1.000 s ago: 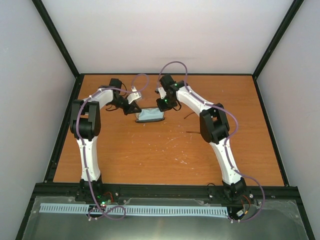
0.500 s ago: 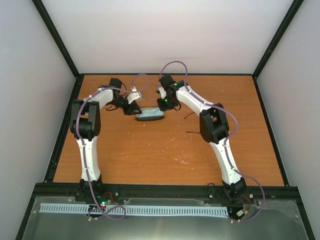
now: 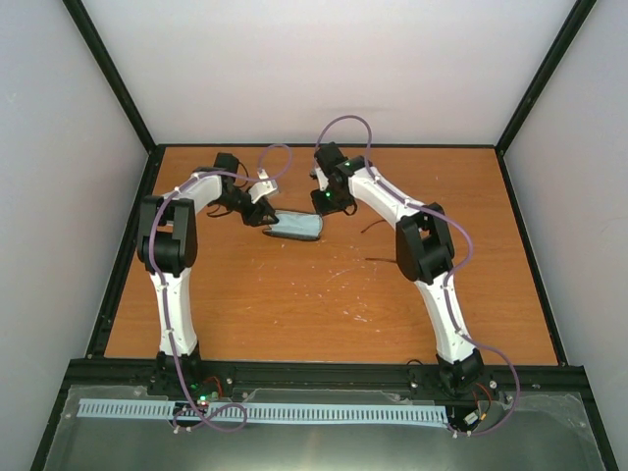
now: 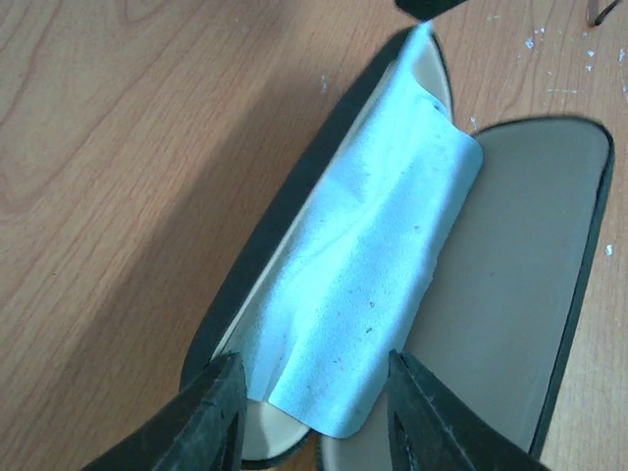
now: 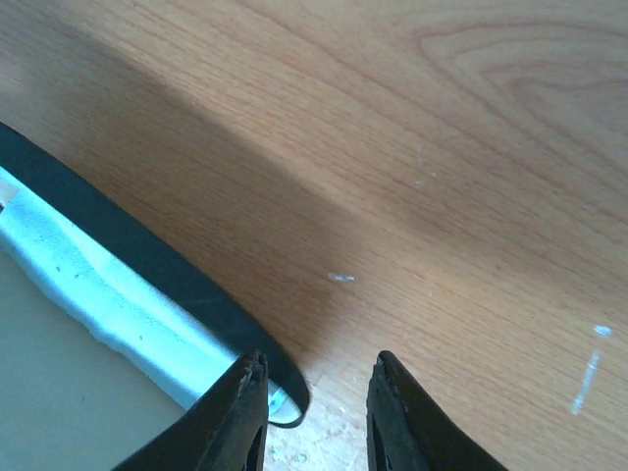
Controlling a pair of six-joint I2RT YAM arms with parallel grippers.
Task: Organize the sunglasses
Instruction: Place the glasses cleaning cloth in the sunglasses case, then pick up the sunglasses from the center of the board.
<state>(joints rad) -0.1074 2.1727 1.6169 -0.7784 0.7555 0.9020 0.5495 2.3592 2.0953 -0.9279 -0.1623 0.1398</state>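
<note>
- Sunglasses unseen, likely under the blue cloth in the open case.
- Left claw half-wide, right claw narrow, both holding nothing.
- Next, probably: fold the case shut.

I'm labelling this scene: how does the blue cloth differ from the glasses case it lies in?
The cloth is pale blue, thin and creased; the case is black with a light lining. The cloth is smaller, covering most of one half of the case, whose other half lies bare. The cloth rests in the case; the case rests on the table. Both run the same way.
</note>
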